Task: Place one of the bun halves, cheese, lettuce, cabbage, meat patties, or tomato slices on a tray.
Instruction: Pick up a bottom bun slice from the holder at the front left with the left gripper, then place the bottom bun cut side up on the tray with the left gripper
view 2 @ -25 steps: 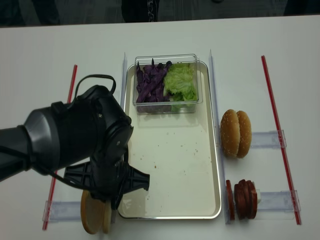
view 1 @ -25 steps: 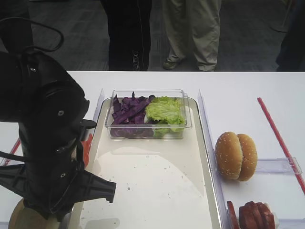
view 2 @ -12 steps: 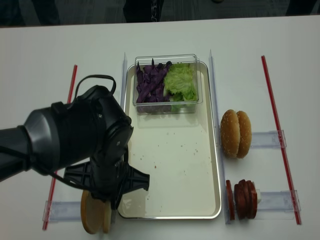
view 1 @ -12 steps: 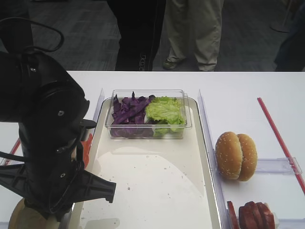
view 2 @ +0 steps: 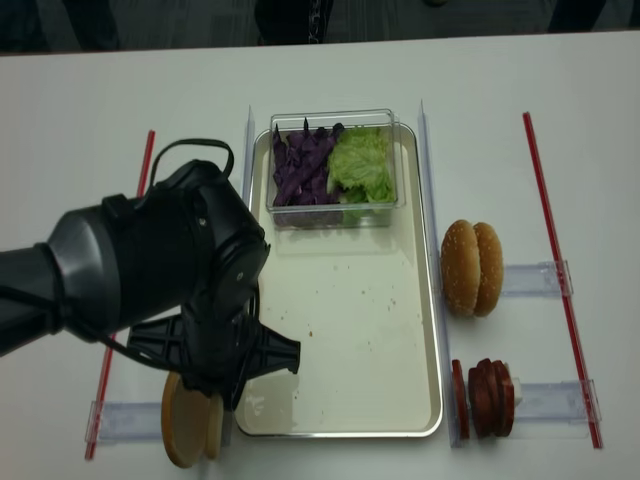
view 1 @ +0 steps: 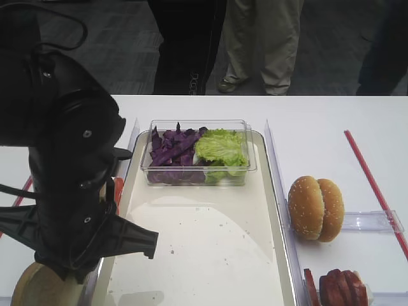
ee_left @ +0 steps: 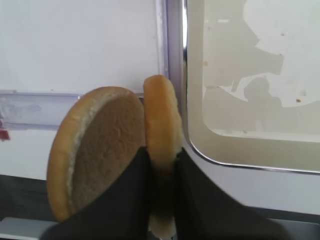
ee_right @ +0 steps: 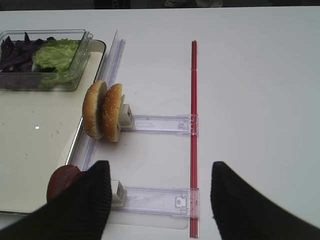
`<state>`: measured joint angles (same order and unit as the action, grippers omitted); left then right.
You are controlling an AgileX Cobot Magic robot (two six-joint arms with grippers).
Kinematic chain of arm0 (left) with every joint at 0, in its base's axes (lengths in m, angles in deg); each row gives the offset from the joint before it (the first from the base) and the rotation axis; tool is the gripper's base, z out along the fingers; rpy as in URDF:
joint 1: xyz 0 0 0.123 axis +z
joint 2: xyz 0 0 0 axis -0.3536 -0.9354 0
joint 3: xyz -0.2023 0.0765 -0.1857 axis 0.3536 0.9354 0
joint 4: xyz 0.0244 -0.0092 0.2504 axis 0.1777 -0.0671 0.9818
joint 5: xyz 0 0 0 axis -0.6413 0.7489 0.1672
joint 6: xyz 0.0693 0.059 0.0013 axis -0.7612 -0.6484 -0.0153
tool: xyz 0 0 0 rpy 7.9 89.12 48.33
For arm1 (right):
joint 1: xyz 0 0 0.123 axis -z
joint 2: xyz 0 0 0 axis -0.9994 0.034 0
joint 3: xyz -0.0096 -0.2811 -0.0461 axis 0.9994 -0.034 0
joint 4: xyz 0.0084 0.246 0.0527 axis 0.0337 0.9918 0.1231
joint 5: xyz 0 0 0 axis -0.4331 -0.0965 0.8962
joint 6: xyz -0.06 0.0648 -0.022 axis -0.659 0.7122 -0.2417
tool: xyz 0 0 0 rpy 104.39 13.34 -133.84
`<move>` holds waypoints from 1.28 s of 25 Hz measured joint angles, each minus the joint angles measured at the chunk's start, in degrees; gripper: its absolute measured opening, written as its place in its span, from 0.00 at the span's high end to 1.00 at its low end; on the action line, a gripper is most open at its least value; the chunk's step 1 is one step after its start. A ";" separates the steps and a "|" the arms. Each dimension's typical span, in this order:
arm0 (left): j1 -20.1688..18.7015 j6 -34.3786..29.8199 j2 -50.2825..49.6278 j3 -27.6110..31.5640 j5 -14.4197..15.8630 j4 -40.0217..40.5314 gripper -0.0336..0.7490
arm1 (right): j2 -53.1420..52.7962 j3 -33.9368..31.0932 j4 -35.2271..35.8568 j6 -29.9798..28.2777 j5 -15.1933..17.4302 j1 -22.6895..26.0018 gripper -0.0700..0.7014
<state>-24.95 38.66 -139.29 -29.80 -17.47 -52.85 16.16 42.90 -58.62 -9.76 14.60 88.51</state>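
Two bun halves stand on edge just left of the tray. My left gripper is shut on the right-hand bun half, one finger on each face. The other bun half leans against the left finger. From above, the gripper shows at the end of the left arm and the bun halves show below it. A clear tub on the tray holds cabbage and lettuce. Meat patties stand right of the tray. My right gripper hangs open over a plastic rail beside the meat patties.
Two sesame-seeded buns stand on edge on a clear rail right of the tray. Red strips run along both sides of the table. People stand behind the far edge. A red-orange sliver shows beside the left arm.
The left arm has risen and shifted slightly, and its fingers have closed the last bit onto the bun half. Everything else on the table stays put.
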 joint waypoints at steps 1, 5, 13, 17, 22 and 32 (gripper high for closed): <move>0.00 0.00 0.00 -1.00 1.05 0.31 0.85 | 0.00 0.00 0.00 0.00 0.00 0.00 0.31; 0.00 -0.48 0.00 -2.51 2.10 0.44 0.85 | 0.00 0.00 0.00 0.00 0.00 0.00 0.31; 0.00 -1.47 0.00 -7.54 2.78 0.77 0.86 | 0.00 0.00 0.00 0.00 0.00 0.00 0.31; 0.00 -2.63 0.00 -10.50 2.78 0.87 0.86 | 0.00 0.00 0.00 0.00 0.00 0.00 0.31; 0.00 -2.85 0.00 -13.15 2.86 0.66 0.86 | 0.00 0.00 0.00 0.00 0.00 0.00 0.31; 0.00 -8.12 0.00 -13.55 -0.47 -8.15 0.86 | 0.00 0.00 0.00 0.00 0.00 0.00 0.31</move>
<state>-24.95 30.54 -139.29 -43.35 -17.94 -61.00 16.16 42.90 -58.62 -9.76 14.60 88.51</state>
